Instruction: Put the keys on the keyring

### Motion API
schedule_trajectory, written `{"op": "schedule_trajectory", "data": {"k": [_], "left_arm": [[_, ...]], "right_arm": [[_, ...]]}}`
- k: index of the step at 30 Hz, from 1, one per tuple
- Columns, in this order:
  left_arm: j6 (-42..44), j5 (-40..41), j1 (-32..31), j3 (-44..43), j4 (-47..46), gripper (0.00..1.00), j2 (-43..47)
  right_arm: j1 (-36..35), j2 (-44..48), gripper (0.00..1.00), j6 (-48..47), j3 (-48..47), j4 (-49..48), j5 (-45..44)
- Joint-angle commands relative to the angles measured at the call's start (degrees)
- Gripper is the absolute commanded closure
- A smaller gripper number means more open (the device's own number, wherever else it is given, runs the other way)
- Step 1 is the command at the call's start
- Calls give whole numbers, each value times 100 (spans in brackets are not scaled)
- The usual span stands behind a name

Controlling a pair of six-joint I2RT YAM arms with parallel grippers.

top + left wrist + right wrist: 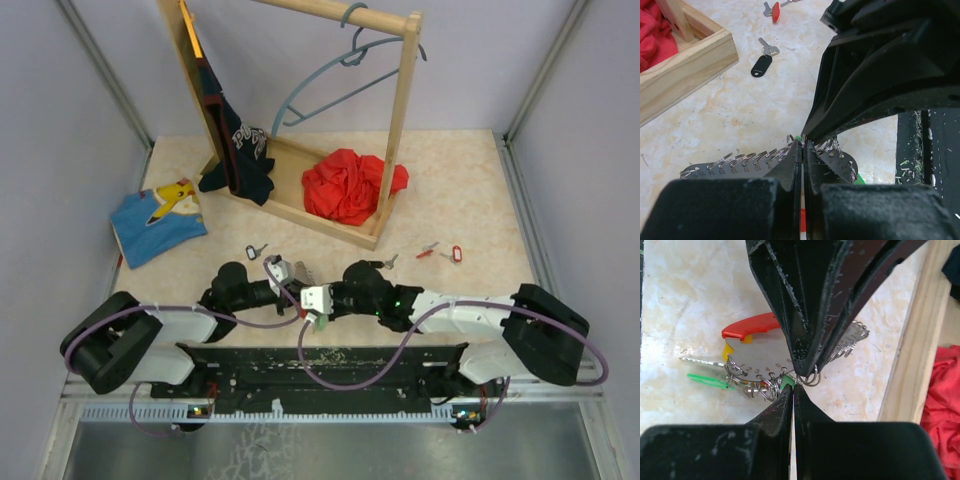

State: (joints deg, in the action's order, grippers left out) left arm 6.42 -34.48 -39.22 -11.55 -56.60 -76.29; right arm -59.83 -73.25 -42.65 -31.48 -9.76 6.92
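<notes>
Keyring [759, 358] held above the table, long axis sideways

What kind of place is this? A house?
Probably a robot practice booth, not a house: plain walls box in the table, two robot arms are bolted at its edge, and a clothes rack stands on it.

Bright, even overhead light covers the pale tabletop [460, 180], leaving only short, soft shadows. In both wrist views the black fingers [785, 175] at six o'clock are blurred, and glare whitens the right wrist view at ten o'clock.
</notes>
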Motion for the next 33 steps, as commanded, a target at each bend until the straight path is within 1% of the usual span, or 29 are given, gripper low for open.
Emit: {"op": "schedule_trajectory", "data": {"k": [1, 5, 7, 9, 14, 18, 21, 24, 28, 33], "left_arm": [[-125, 43, 29, 57, -488, 100, 69], [-201, 94, 24, 110, -654, 100, 49], [-200, 135, 26, 139, -691, 100, 57], [-177, 184, 29, 175, -695, 100, 123], [15, 280, 29, 218, -540, 100, 259], [177, 218, 29, 261, -469, 100, 327], [341, 138, 30, 263, -368, 100, 364], [482, 47, 29, 283, -317, 100, 381], [625, -132, 29, 308, -321, 100, 398], [701, -253, 29, 320, -333, 100, 379]], "right_arm": [[-2, -293, 100, 219, -78, -651, 557], [-6, -400, 100, 329, -29, -1047, 705], [-7, -340, 100, 346, 36, -1155, 577], [10, -236, 100, 350, 35, -1025, 431], [45, 260, 100, 543, -24, -241, 276], [210, 667, 87, 1010, -21, 334, 320], [676, 960, 81, 1394, 40, 481, 873], [1123, 1077, 75, 1800, 44, 363, 1600], [1323, 887, 72, 2021, -40, 72, 2116], [1490, 372, 71, 2044, 35, -632, 2592]]}}
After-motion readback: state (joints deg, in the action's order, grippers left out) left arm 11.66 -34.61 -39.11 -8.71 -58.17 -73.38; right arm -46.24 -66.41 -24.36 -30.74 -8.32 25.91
